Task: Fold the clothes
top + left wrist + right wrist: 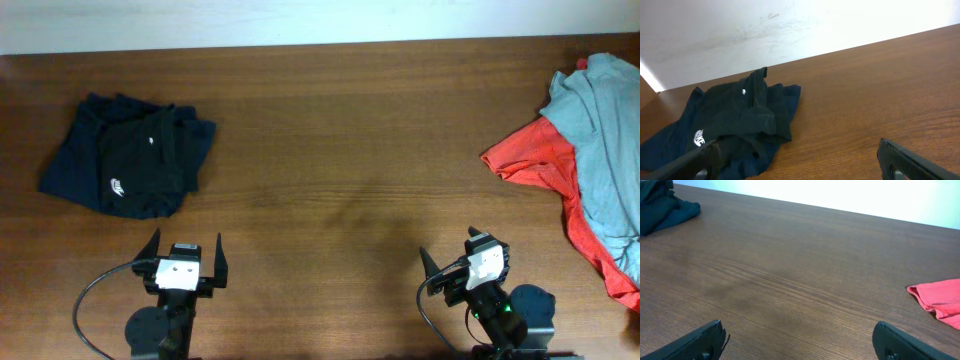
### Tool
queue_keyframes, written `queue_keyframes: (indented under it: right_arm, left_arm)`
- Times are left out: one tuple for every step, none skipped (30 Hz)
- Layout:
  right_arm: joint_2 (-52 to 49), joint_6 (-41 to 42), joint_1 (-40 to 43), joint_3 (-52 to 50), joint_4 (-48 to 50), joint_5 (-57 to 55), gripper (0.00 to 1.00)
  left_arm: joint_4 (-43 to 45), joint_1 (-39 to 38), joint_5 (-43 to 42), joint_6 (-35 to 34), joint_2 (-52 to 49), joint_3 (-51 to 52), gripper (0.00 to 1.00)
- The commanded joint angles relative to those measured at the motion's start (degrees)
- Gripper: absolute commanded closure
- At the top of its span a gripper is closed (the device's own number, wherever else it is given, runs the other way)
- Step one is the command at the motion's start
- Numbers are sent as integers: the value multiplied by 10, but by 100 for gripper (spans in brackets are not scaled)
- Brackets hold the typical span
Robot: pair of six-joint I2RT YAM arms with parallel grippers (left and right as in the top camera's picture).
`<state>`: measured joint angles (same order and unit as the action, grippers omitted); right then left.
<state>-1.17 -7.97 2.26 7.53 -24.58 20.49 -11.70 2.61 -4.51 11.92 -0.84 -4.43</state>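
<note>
The clothes lie in two places. A crumpled dark navy-black T-shirt (130, 155) with a small white logo lies at the far left of the table; the left wrist view shows it bunched up (740, 117). At the right edge, a light grey-blue garment (605, 130) is heaped on a red one (540, 155). My left gripper (187, 240) stands open near the front edge, just short of the T-shirt, with nothing between its fingers (799, 150). My right gripper (448, 245) is open over bare wood (797, 327), well left of the red cloth (940, 297).
The brown wooden table (340, 130) runs back to a white wall. The grey-blue and red heap runs past the right edge of the overhead view. Both arm bases sit at the front edge.
</note>
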Motion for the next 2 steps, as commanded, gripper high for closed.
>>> queue_keyframes:
  right_arm:
    - [3, -2, 4, -4, 0, 3, 2]
    - [3, -2, 4, -4, 0, 3, 2]
  left_arm:
    - [3, 2, -7, -7, 4, 9, 1]
    - [3, 2, -7, -7, 4, 9, 1]
